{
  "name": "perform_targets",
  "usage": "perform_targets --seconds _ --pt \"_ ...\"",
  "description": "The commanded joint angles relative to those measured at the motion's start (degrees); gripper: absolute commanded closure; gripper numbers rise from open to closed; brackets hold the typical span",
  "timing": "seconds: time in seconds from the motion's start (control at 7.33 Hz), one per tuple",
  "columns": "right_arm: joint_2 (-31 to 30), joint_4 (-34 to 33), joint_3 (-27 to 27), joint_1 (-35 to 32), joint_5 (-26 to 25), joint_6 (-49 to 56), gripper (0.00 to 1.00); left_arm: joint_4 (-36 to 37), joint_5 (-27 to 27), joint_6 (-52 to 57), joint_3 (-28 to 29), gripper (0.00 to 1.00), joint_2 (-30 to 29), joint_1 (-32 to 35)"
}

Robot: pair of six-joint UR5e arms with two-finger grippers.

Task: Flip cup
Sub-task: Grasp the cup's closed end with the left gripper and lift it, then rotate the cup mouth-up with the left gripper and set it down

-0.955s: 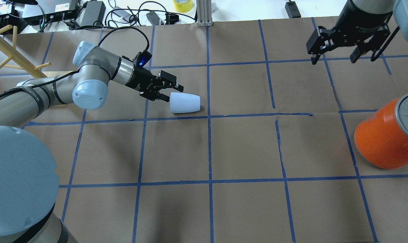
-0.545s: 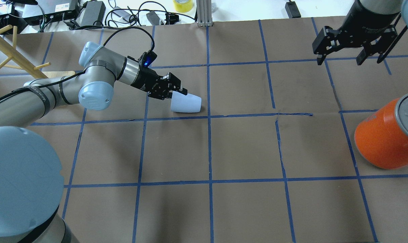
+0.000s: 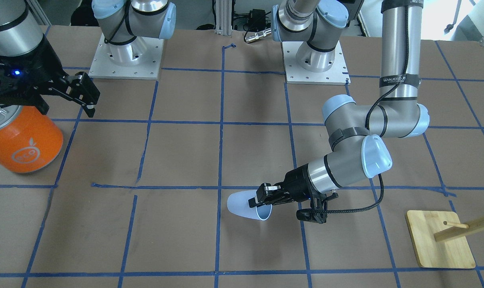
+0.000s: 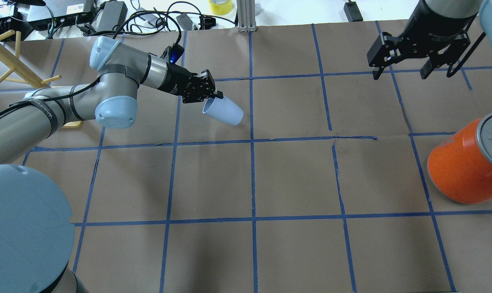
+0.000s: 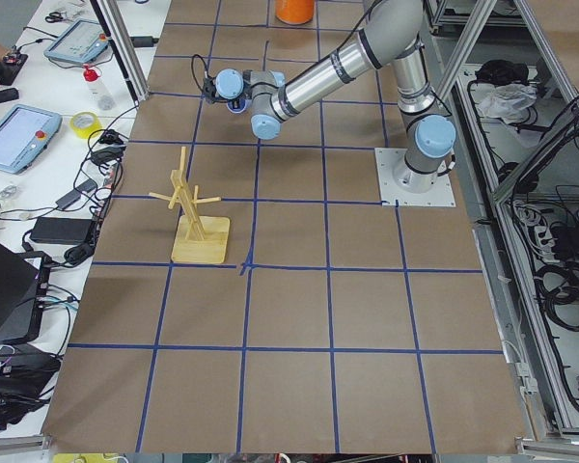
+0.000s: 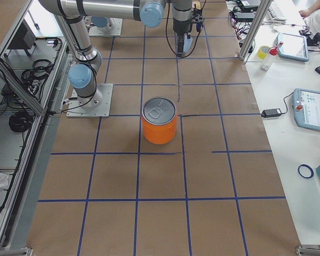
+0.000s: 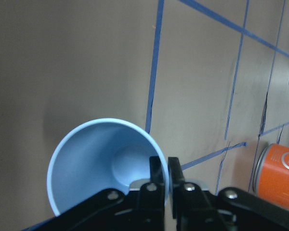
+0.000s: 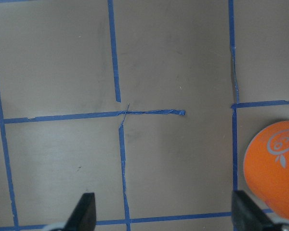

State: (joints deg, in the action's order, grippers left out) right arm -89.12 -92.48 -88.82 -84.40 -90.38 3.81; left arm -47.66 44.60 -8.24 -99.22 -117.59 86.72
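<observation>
Holding point: left gripper [image 4: 215, 97] pinches the cup [image 4: 226, 112] rim, one finger inside.
Cup location: tilted, low over the table [image 4: 294, 183], at that gripper.
Handling estimate: light, smooth, thin-walled; moderate clamp force advised.
Right gripper [image 4: 400, 74]: spread, empty.

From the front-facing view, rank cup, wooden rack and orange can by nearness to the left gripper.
1. cup, rim held in the left gripper.
2. wooden rack, robot's left side.
3. orange can, robot's far right.
</observation>
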Motion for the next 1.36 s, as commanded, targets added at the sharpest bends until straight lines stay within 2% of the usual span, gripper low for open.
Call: perform_targets --seconds 0.0,0.14,0.27,0.41,0.55,0.82,1.23 --pt "-0.7 0.0 0.0 -2.4 0.0 0.1 0.0 -0.2 6.5 -3.8 4.5 1.0 2.8 0.1" --pt "-0.6 -0.3 0.1 -2.6 0.1 0.1 0.0 -2.8 13.2 -3.1 8.7 1.0 3.2 -0.3" --pt "-0.7 -0.2 0.1 -2.6 1.6 -0.1 0.0 -4.4 23.8 0.6 11.8 1.0 3.1 -0.3" --pt "-0.6 -0.2 0.1 -2.6 1.7 0.0 0.0 -9.9 27.6 6.3 13.2 1.0 3.6 -0.3" --pt "-0.6 -0.2 0.0 -3.1 2.8 0.0 0.0 -10.5 39.1 14.5 14.4 1.0 2.5 -0.3" --pt "-0.6 -0.1 0.0 -3.8 4.2 0.0 0.0 -10.3 46.8 17.7 15.1 1.0 1.4 -0.4" --pt "-0.7 0.1 -2.0 -3.8 3.3 0.0 0.0 -8.1 48.7 17.6 13.2 1.0 -0.7 -0.9"
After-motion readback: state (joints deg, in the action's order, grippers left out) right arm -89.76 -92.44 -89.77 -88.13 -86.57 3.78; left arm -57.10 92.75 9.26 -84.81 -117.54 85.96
